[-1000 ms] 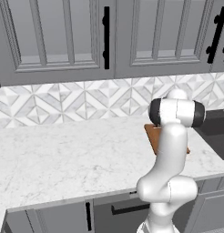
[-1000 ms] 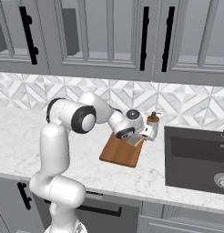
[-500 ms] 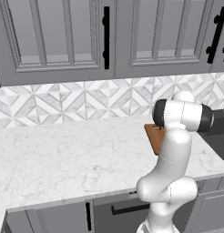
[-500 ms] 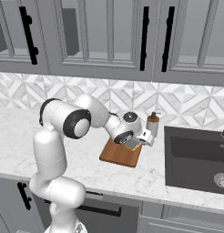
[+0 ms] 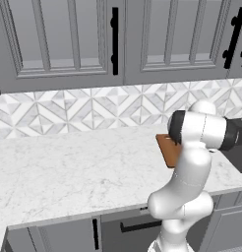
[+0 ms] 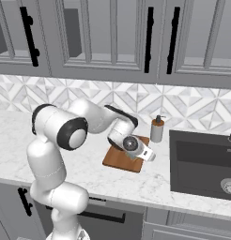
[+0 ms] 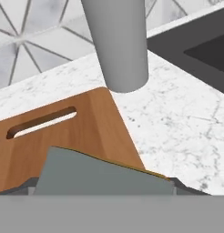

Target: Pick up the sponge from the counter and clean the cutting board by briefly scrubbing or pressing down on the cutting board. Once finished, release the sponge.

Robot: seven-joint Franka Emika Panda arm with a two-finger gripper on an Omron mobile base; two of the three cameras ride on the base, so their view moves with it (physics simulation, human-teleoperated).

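- The sponge (image 7: 102, 177) sits between the jaws (image 7: 104, 189), grey face toward the camera with a thin yellow edge along its far side; the jaws are closed on it.
- The board (image 7: 63, 136) lies directly below and ahead of the jaws, its slot handle just beyond the sponge.
- In the right base view the jaws (image 6: 144, 154) hang low over the near right corner of the board (image 6: 119, 161), which rests on the table (image 6: 150, 180).
- A grey soap bottle (image 7: 116, 43) stands on the table just past the board's far edge, ahead of the jaws.
- A dark sink (image 6: 202, 164) lies to one side of the jaws.
- Step in hand, as judged: sponge grasped and carried over the board; whether it touches the wood cannot be told.
- Next move calls for pressing straight down, a short scrub clear of the bottle, then opening the jaws.
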